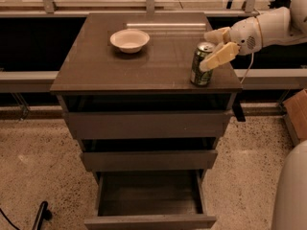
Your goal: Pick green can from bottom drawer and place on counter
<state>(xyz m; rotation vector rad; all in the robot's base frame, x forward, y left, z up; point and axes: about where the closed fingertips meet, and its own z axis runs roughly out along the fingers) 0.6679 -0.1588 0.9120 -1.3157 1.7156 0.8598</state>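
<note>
The green can (199, 71) stands upright on the counter (120, 71), near its front right corner. My gripper (207, 51) comes in from the right at the height of the can's top. It is open, with its pale fingers (219, 55) spread to either side of the can's upper right part. The near finger crosses in front of the can, and I cannot tell if it touches. The bottom drawer (149, 221) is pulled out below and its inside looks empty.
A white bowl (129, 40) sits on the counter at the back left. The two upper drawers (146, 124) are slightly pulled out. A white robot body part (290, 190) fills the lower right. A brown box (297, 111) stands on the floor at right.
</note>
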